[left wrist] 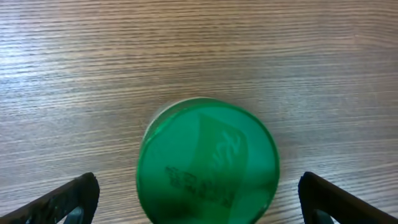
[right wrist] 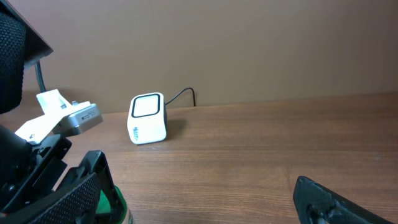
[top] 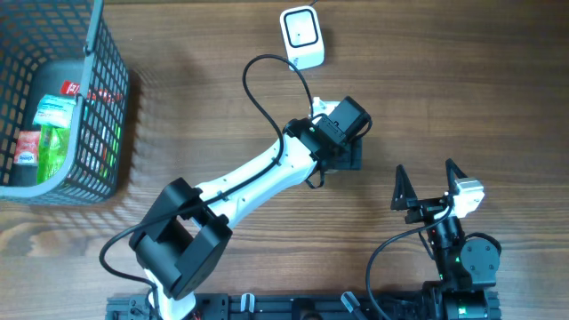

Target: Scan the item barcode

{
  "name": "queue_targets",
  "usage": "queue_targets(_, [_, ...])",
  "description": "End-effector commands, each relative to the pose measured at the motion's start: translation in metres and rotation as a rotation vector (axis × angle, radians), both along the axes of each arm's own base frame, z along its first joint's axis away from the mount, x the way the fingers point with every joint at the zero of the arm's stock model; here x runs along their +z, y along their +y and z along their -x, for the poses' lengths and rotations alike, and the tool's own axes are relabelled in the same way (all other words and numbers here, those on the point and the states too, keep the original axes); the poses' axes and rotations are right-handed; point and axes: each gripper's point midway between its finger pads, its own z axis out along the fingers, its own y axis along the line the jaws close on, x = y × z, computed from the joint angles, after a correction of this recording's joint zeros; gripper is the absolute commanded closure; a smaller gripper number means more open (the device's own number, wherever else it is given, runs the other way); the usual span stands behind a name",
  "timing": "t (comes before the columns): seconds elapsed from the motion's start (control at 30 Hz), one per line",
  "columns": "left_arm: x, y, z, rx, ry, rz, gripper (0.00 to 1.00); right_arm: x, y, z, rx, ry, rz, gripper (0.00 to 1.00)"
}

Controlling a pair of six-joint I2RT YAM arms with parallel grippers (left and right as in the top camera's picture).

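The item is a round container with a green lid that stands upright on the wooden table. Dark print runs across the lid; its barcode is out of view. My left gripper hangs open straight above it, one finger on each side and apart from it. In the overhead view the left gripper hides the item. The right wrist view shows a green edge of the item at the lower left. My right gripper is open and holds nothing, to the right of the item. The white scanner sits at the back.
A grey wire basket with several packaged goods stands at the far left. The scanner's black cable runs off the back of the table. In the right wrist view the scanner faces forward, with a brown wall behind it.
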Motion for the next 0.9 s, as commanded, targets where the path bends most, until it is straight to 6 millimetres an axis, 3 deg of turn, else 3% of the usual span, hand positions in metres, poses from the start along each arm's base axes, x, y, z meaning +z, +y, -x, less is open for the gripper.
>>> queue_targets(0.0, [-0.007, -0.004, 0.005, -0.002, 0.028, 0.010, 0.01, 0.001, 0.001, 0.000, 0.010, -0.007, 0.014, 0.00])
queue_targets(0.07, [-0.017, -0.008, 0.004, -0.006, 0.026, 0.011, 0.02, 0.001, 0.001, 0.000, 0.010, -0.007, 0.014, 0.00])
queue_targets(0.17, [-0.024, -0.011, 0.003, -0.012, 0.026, 0.008, 0.27, 0.001, 0.001, 0.000, 0.010, -0.007, 0.014, 0.00])
queue_targets(0.27, [-0.024, -0.005, 0.001, -0.015, 0.008, -0.027, 0.31, 0.001, 0.001, 0.000, 0.010, -0.007, 0.014, 0.00])
queue_targets(0.33, [-0.022, -0.005, -0.006, -0.176, -0.061, -0.090, 0.38, 0.001, 0.001, 0.000, 0.010, -0.007, 0.014, 0.00])
queue_targets(0.5, [-0.017, 0.000, -0.020, -0.575, -0.215, -0.305, 0.31, 0.001, 0.001, 0.000, 0.010, -0.007, 0.014, 0.00])
queue_targets(0.57, [-0.017, 0.002, -0.018, -0.671, -0.224, -0.349, 0.20, 0.001, 0.001, 0.000, 0.010, -0.007, 0.014, 0.00])
queue_targets(0.6, [-0.015, 0.001, -0.019, -0.677, -0.231, -0.348, 0.10, 0.001, 0.001, 0.000, 0.010, -0.007, 0.014, 0.00])
queue_targets(0.63, [-0.003, -0.001, -0.021, -0.658, -0.254, -0.329, 0.00, 0.001, 0.001, 0.000, 0.010, -0.007, 0.014, 0.00])
queue_targets(0.67, [0.016, -0.004, -0.027, -0.631, -0.292, -0.300, 0.00, 0.001, 0.001, 0.000, 0.010, -0.007, 0.014, 0.00])
queue_targets(0.7, [0.046, -0.007, -0.035, -0.606, -0.351, -0.267, 0.00, 0.001, 0.001, 0.000, 0.010, -0.007, 0.014, 0.00])
queue_targets(0.77, [0.122, -0.001, -0.050, -0.535, -0.480, -0.194, 0.00, 0.001, 0.001, 0.000, 0.010, -0.007, 0.014, 0.00])
queue_targets(0.8, [0.183, 0.019, -0.060, -0.466, -0.573, -0.155, 0.00, 0.001, 0.001, 0.000, 0.010, -0.007, 0.014, 0.00])
queue_targets(0.87, [0.260, 0.076, -0.077, -0.291, -0.717, -0.168, 0.00, 0.001, 0.001, 0.000, 0.010, -0.007, 0.014, 0.00])
